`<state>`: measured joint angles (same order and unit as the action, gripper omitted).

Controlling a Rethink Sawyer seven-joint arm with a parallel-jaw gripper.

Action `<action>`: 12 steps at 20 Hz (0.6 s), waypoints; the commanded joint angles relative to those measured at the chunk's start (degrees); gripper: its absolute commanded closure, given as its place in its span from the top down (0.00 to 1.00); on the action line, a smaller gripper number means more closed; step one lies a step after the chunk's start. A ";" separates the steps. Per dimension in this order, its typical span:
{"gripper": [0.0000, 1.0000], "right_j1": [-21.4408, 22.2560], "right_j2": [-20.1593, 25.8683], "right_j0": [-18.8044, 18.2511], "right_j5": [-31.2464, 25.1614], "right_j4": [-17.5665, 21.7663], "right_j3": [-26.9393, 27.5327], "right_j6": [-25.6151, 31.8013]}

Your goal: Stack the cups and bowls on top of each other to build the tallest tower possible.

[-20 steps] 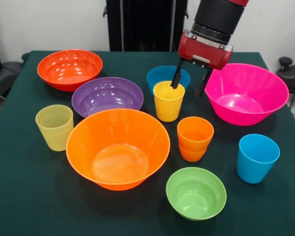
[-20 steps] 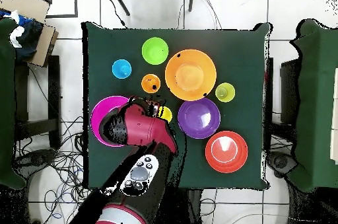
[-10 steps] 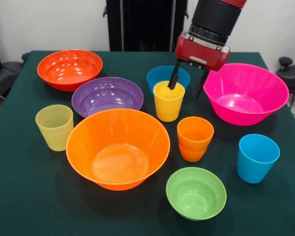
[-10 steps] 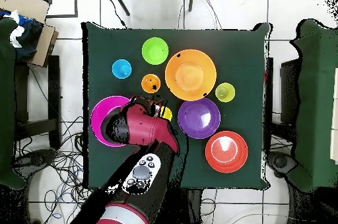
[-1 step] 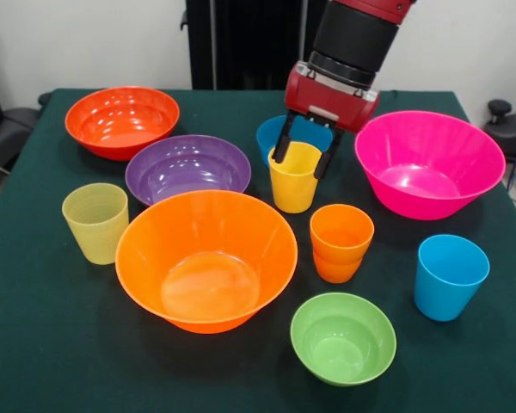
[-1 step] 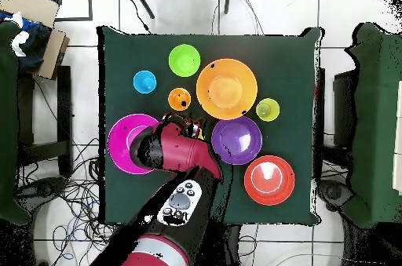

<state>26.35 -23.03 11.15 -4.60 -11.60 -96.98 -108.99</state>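
My gripper is open and low over the yellow cup, one finger on each side of its rim. Right behind that cup sits the small blue bowl. The large orange bowl is in the front middle and the hot pink bowl at the right. The purple bowl and red-orange bowl lie at the left. The orange cup, sky blue cup, lime green bowl and pale ribbed cup stand apart. The orange cup is two cups, one inside the other. From overhead the arm hides the yellow cup.
The dark green table holds all the vessels, standing close together. The pink bowl's rim is just right of my gripper and the orange cup just in front of the yellow one. Chairs stand at both sides of the table.
My gripper has shifted left in the front view. One finger was inside the yellow cup; now both fingers stand outside its rim. The vessels have stayed put.
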 commanded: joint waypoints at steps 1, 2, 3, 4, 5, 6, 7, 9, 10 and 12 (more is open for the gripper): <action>1.00 -2.89 6.82 -0.65 4.36 0.36 0.80 -9.28; 1.00 -3.04 6.62 -0.43 4.37 0.16 0.91 -9.31; 1.00 -3.14 6.54 -0.27 4.52 0.04 0.87 -9.37; 1.00 -3.24 6.44 -0.12 4.58 -0.13 0.89 -9.42; 1.00 -3.28 6.28 0.11 4.49 -0.32 0.87 -9.49; 1.00 -3.31 6.11 0.33 4.41 -0.50 0.84 -9.55; 1.00 -3.22 5.87 0.56 4.08 -0.62 0.87 -9.52; 1.00 -3.14 5.39 1.11 3.54 -0.89 0.91 -9.57; 1.00 -3.14 5.22 1.33 3.35 -1.01 0.94 -9.63; 1.00 -3.01 4.71 1.93 2.69 -1.33 0.96 -9.79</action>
<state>24.47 -23.03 11.44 -1.49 -11.61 -96.98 -108.99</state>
